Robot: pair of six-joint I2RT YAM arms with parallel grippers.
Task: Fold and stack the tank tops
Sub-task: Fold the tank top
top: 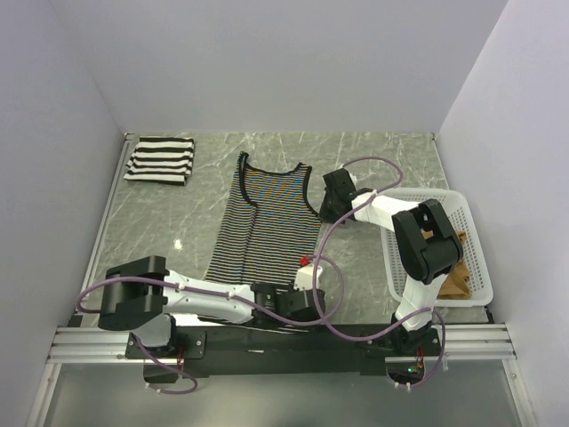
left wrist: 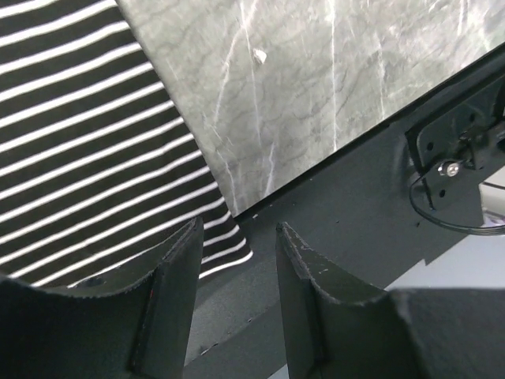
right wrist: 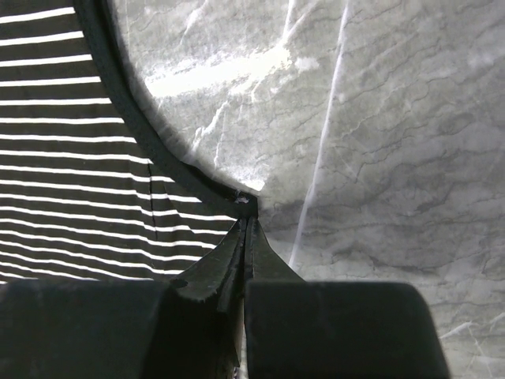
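A thin-striped tank top [top: 267,227] with dark trim lies flat in the middle of the table. My right gripper [top: 327,210] sits at its right underarm; in the right wrist view the gripper [right wrist: 246,218] is shut, its tips pinching the dark trim [right wrist: 197,178] at that corner. My left gripper [top: 307,271] hovers open by the top's near right hem corner [left wrist: 233,251], nothing between its fingers [left wrist: 183,260]. A folded wide-striped tank top [top: 160,160] rests at the back left. A tan-brown tank top [top: 455,283] lies in the basket.
The white lattice basket [top: 444,197] stands at the right edge of the table, beside the right arm. The black base rail [left wrist: 355,221] runs just under the left gripper. Grey marble table [top: 382,160] shows between the tops and the walls.
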